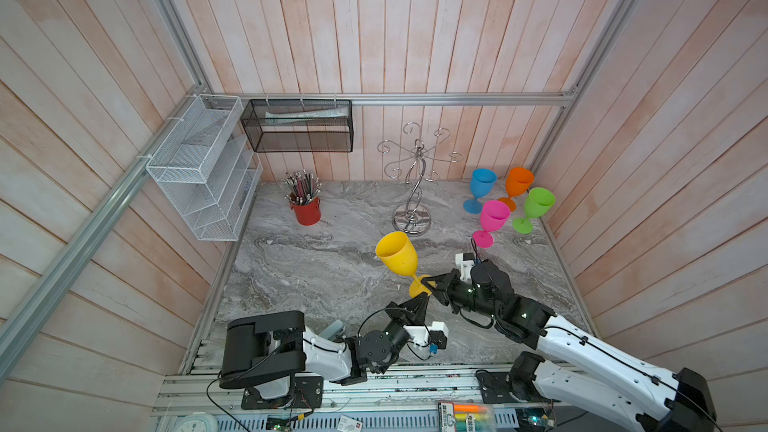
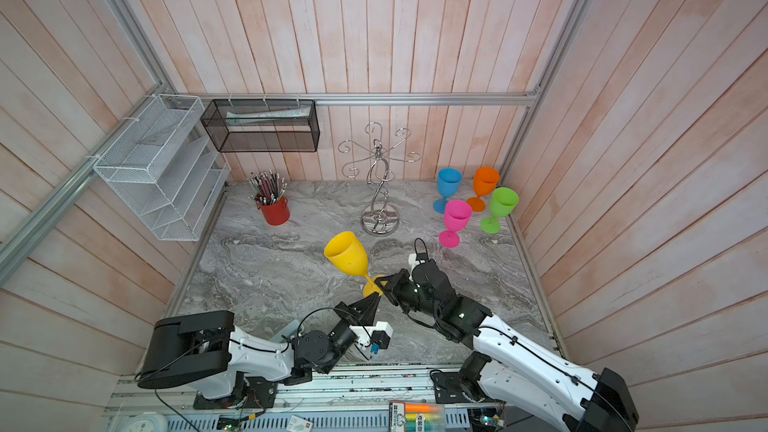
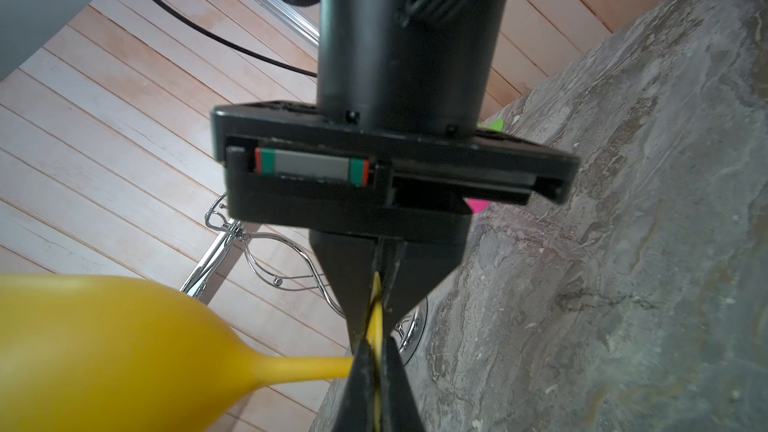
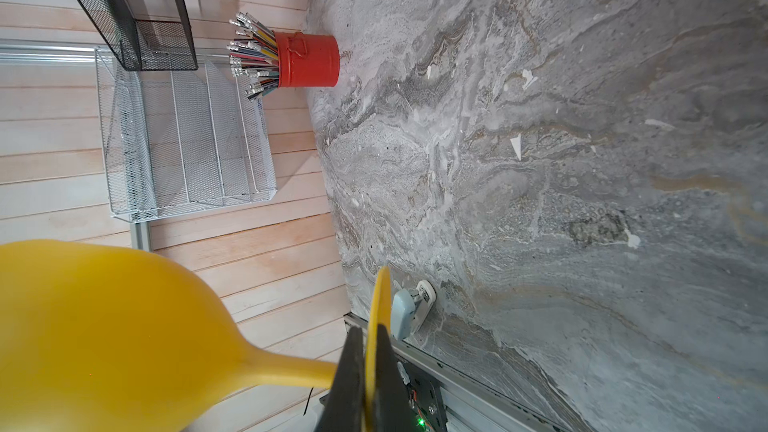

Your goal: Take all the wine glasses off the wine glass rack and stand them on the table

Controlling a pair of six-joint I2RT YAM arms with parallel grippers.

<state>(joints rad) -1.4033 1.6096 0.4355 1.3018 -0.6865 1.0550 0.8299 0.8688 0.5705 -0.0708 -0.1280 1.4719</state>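
The yellow wine glass (image 1: pixel 397 257) (image 2: pixel 347 253) hangs tilted above the marble table, in front of the wine glass rack (image 1: pixel 415 176) (image 2: pixel 378 176) and apart from it. The chrome rack's hook arms carry nothing. My left gripper (image 1: pixel 423 295) (image 3: pixel 377 351) is shut on the thin edge of the glass's round foot (image 4: pixel 380 297) from the front. My right gripper (image 1: pixel 430 282) (image 4: pixel 370 334) is shut on the same foot from the right. The yellow bowl (image 3: pixel 104 338) (image 4: pixel 104 326) fills one side of both wrist views.
A blue glass (image 1: pixel 482 184), an orange glass (image 1: pixel 518 182), a green glass (image 1: pixel 538 203) and a pink glass (image 1: pixel 493 216) stand upright at the back right. A red pencil cup (image 1: pixel 306 209) stands back left. A white mesh shelf (image 1: pixel 199 168) and a black mesh basket (image 1: pixel 297 126) hang on the walls.
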